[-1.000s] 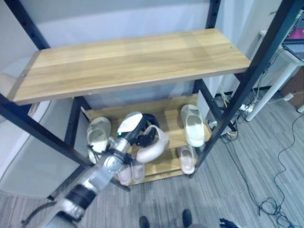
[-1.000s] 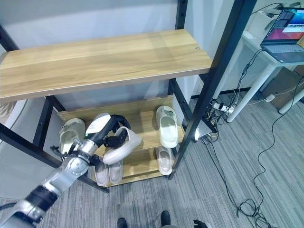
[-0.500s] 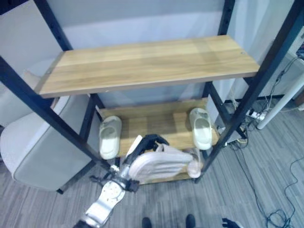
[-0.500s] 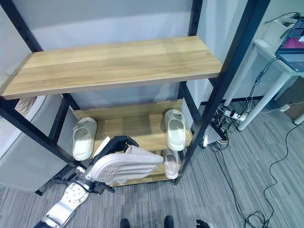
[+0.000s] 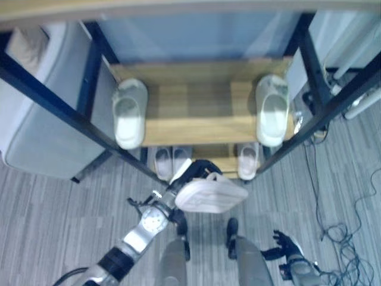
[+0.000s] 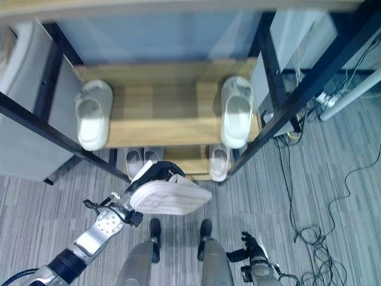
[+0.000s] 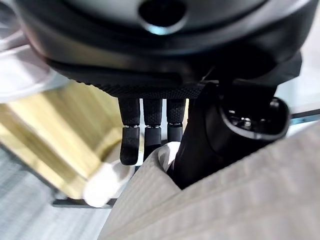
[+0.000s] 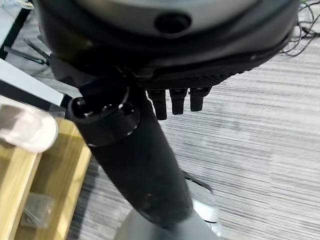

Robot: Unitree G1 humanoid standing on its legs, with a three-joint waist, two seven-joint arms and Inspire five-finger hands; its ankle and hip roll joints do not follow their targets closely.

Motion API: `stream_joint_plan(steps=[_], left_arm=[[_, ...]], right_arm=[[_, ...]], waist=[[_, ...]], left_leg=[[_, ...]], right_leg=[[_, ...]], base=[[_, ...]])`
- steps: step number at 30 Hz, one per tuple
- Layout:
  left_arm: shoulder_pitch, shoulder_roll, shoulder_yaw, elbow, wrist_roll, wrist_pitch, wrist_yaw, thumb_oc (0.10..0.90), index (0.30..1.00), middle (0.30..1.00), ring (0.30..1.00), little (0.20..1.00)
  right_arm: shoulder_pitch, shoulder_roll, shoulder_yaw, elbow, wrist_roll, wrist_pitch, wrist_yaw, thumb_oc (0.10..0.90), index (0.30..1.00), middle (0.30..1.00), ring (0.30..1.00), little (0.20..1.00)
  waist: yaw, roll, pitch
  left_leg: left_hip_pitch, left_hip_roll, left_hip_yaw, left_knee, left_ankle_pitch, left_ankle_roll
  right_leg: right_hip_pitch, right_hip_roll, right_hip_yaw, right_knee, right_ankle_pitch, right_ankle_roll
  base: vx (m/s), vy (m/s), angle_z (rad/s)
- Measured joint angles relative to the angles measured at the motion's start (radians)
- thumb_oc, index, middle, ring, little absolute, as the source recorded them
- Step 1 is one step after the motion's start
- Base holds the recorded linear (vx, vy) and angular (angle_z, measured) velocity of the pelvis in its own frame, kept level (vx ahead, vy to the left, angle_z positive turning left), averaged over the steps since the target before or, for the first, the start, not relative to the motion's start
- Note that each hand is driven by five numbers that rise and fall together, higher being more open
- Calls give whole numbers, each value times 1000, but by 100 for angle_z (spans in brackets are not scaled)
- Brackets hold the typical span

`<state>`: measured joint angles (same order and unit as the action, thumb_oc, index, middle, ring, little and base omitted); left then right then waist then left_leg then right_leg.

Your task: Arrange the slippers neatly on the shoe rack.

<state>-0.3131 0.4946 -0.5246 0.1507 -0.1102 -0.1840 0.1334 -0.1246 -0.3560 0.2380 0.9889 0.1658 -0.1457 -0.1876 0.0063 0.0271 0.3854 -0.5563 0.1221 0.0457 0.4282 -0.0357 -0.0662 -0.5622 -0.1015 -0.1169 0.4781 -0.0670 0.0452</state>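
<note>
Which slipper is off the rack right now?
The pale slipper gripped in the left hand, sole up over the floor in front of the rack. The others lie on the rack's shelves, two on the middle one, three lower down.

The left arm [image 6: 89, 238] is mostly silver-grey metal with a round disc-shaped joint near the wrist, some darker bands further down and a white patch on the back of the left hand [image 6: 156, 173], which is otherwise black. The right hand [image 6: 253, 247] is black too; up close its fingers [image 8: 173, 100] are ribbed, segmented black stubs and the thumb [image 8: 130, 155] is a thick smooth black cylinder with a round cap. From the left wrist camera the fingers [image 7: 152, 127] have the same jointed black look below a glossy black housing with a finely textured edge.
</note>
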Motion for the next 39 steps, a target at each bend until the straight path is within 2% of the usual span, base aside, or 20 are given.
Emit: stream_joint_plan(steps=[1, 2, 5, 6, 7, 10, 12, 13, 14, 15, 16, 17, 19, 22, 25, 26, 27, 30, 33, 39], left_arm=[[-45, 12, 10, -5, 16, 0, 22, 400, 300, 300, 300, 300], [-73, 20, 18, -5, 25, 0, 40, 400, 300, 300, 300, 300], [-143, 44, 64, -17, 60, -2, 121, 400, 300, 300, 300, 300], [-178, 71, 92, -41, 87, -4, 152, 400, 300, 300, 300, 300], [-219, 81, 121, -42, 96, -5, 177, 400, 300, 300, 300, 300], [-298, 111, 131, -39, 131, 6, 235, 400, 300, 300, 300, 300], [-374, 162, 132, -44, 175, 6, 280, 400, 300, 300, 300, 300], [-414, 189, 135, -44, 198, 9, 302, 400, 300, 300, 300, 300], [-415, 189, 135, -44, 198, 9, 302, 400, 300, 300, 300, 300], [-465, 227, 140, -44, 216, 12, 357, 400, 300, 300, 300, 300], [-481, 254, 134, -43, 223, 12, 375, 400, 300, 300, 300, 300], [-520, 307, 115, -36, 251, 17, 390, 400, 300, 300, 300, 300], [-597, 387, 83, -12, 291, 35, 429, 400, 300, 300, 300, 300], [-635, 405, 80, 19, 319, 47, 453, 400, 300, 300, 300, 300], [-689, 463, -45, 101, 323, 54, 475, 400, 300, 300, 300, 300], [-687, 479, -59, 109, 323, 54, 475, 400, 300, 300, 300, 300], [-690, 481, -66, 124, 320, 53, 489, 400, 300, 300, 300, 300], [-729, 511, -139, 179, 320, 54, 495, 400, 300, 300, 300, 300], [-754, 510, -167, 200, 321, 50, 496, 400, 300, 300, 300, 300], [-922, 505, -326, 341, 328, 54, 504, 400, 300, 300, 300, 300]], right_arm=[[-1, -11, -7, -69, 10, -2, -11, 800, 900, 900, 900, 900], [-5, -15, -10, -98, 15, -7, -18, 800, 900, 900, 900, 900], [-65, -47, -18, -185, 40, -16, -50, 800, 900, 900, 900, 900], [-65, -66, -26, -275, 49, -20, -67, 800, 900, 900, 900, 900], [-96, -77, -38, -326, 52, -32, -75, 800, 900, 900, 900, 900], [-153, -89, -47, -401, 64, -50, -100, 800, 900, 900, 900, 900], [-179, -103, -48, -468, 74, -82, -117, 800, 900, 900, 900, 900], [-181, -116, -49, -500, 74, -87, -123, 800, 900, 900, 900, 900], [-181, -116, -50, -500, 74, -87, -123, 800, 900, 900, 900, 900], [-219, -137, -50, -525, 74, -99, -128, 800, 900, 900, 900, 900], [-231, -147, -45, -530, 75, -107, -128, 800, 900, 900, 900, 900], [-229, -169, -44, -558, 75, -110, -127, 800, 900, 900, 900, 900], [-233, -205, -49, -584, 76, -115, -128, 800, 900, 900, 900, 900], [-239, -222, -53, -594, 82, -117, -132, 800, 900, 900, 900, 900], [-178, -235, -38, -622, 83, -118, -121, 800, 900, 900, 900, 900], [-149, -244, -36, -651, 83, -122, -117, 800, 900, 900, 900, 900], [-115, -249, -34, -678, 83, -126, -113, 800, 900, 900, 900, 900], [-69, -282, -32, -723, 83, -133, -104, 800, 900, 900, 900, 900], [-47, -294, -31, -733, 83, -133, -104, 800, 900, 900, 900, 900], [-31, -337, -4, -763, 87, -144, -101, 800, 900, 900, 900, 900]], waist=[[-1, -6, 20], [-10, -13, 36], [-15, -5, 58], [-28, -8, 67], [-42, -7, 89], [-57, -6, 106], [-59, -4, 104], [-58, -2, 105], [-58, -2, 105], [-57, -1, 104], [-62, -1, 104], [-61, 0, 108], [-62, 4, 114], [-63, 6, 128], [-67, -17, 163], [-68, -18, 164], [-88, -18, 164], [-111, -17, 163], [-136, -17, 163], [-165, -17, 163]], left_leg=[[-82, 0, 2, 96, -31, 5], [-134, -9, 1, 167, -54, 3], [-324, 17, -1, 365, -114, 7], [-417, 18, -15, 445, -141, 3], [-477, 19, -21, 500, -150, 6], [-589, 30, -36, 628, -188, 12], [-700, 34, -59, 754, -222, 11], [-750, 36, -74, 829, -254, 15], [-752, 36, -74, 830, -255, 15], [-841, 37, -83, 929, -285, 12], [-873, 38, -86, 970, -295, 10], [-920, 37, -94, 1046, -322, 19], [-1017, 38, -117, 1214, -384, 16], [-1065, 45, -115, 1301, -412, 19], [-1047, 60, -97, 1452, -499, 29], [-1043, 69, -94, 1491, -526, 34], [-1045, 70, -90, 1548, -554, 30], [-1045, 82, -92, 1677, -641, 36], [-1047, 92, -89, 1727, -676, 43], [-1026, 105, -84, 1815, -747, 34]], right_leg=[[-98, -11, 26, 134, -50, -8], [-156, -22, 47, 203, -74, -16], [-345, -3, 69, 358, -105, -17], [-439, -4, 79, 440, -126, -30], [-499, -9, 83, 494, -137, -24], [-608, -5, 89, 613, -168, -31], [-714, -2, 90, 725, -202, -28], [-761, -1, 90, 797, -222, -46], [-763, 0, 90, 799, -223, -46], [-857, 2, 101, 895, -247, -46], [-891, 1, 108, 935, -258, -33], [-937, 1, 113, 1012, -281, -48], [-1032, 0, 126, 1171, -335, -46], [-1086, 4, 144, 1254, -354, -37], [-1099, 28, 193, 1408, -417, -21], [-1103, 34, 205, 1445, -433, -17], [-1113, 38, 225, 1499, -456, 7], [-1133, 62, 260, 1617, -512, 23], [-1142, 73, 277, 1661, -530, 32], [-1144, 97, 308, 1740, -577, 58]], base=[[-184, 66, -7], [-168, 58, -1], [-140, 60, -28], [61, 38, -11], [30, 47, -9], [23, 55, -6], [48, 44, -6], [86, 36, -3], [147, 55, -8], [136, 42, -5], [188, 41, -5], [135, 23, -2], [143, 12, -4], [141, 3, -5], [171, 20, -12], [165, 76, -11], [161, 77, -6], [96, 51, -16], [64, 41, -10], [41, 55, -6]])
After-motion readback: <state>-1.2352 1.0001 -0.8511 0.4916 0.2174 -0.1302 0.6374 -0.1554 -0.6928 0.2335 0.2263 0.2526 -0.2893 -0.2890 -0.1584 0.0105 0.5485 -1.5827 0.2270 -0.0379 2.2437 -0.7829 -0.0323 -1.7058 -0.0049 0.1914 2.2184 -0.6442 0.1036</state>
